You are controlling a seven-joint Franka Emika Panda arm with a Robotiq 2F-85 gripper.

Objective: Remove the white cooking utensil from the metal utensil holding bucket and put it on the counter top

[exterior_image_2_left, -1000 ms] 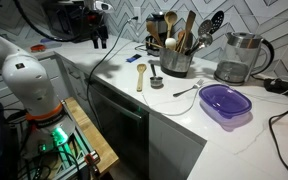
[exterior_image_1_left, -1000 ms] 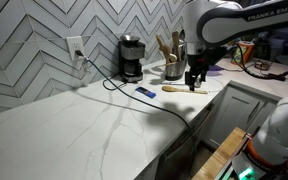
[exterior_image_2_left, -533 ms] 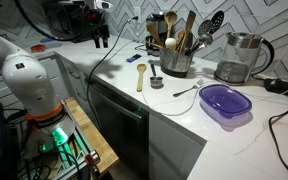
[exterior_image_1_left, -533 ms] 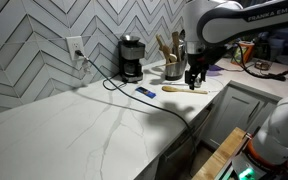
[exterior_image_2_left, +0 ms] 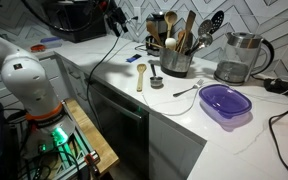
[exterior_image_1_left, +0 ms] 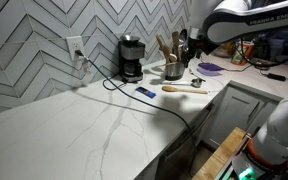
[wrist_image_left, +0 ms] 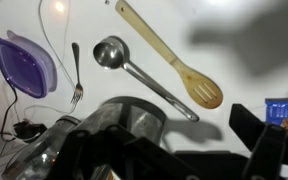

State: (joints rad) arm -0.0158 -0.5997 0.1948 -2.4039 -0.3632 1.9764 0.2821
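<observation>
The metal utensil bucket (exterior_image_2_left: pixel 175 63) stands on the white counter in both exterior views (exterior_image_1_left: pixel 172 70), full of upright utensils. A pale round-headed utensil (exterior_image_2_left: pixel 170 44) stands among wooden ones and a black slotted spoon; I cannot tell if it is the white one. My gripper (exterior_image_1_left: pixel 190 47) is raised beside the bucket's top, open and empty, and it is blurred in an exterior view (exterior_image_2_left: pixel 117 24). In the wrist view its dark fingers (wrist_image_left: pixel 267 140) stand wide apart over a round metal rim (wrist_image_left: pixel 119 112).
A wooden slotted spoon (wrist_image_left: pixel 174 55), a metal ladle (wrist_image_left: pixel 134 68), a fork (wrist_image_left: pixel 76 78), a purple lid (wrist_image_left: pixel 24 65) and a blue object (wrist_image_left: pixel 276 108) lie on the counter. A coffee maker (exterior_image_1_left: pixel 131 58) and a kettle (exterior_image_2_left: pixel 239 57) stand near the wall.
My gripper has risen and moved toward the top of the bucket. The objects on the counter have not moved.
</observation>
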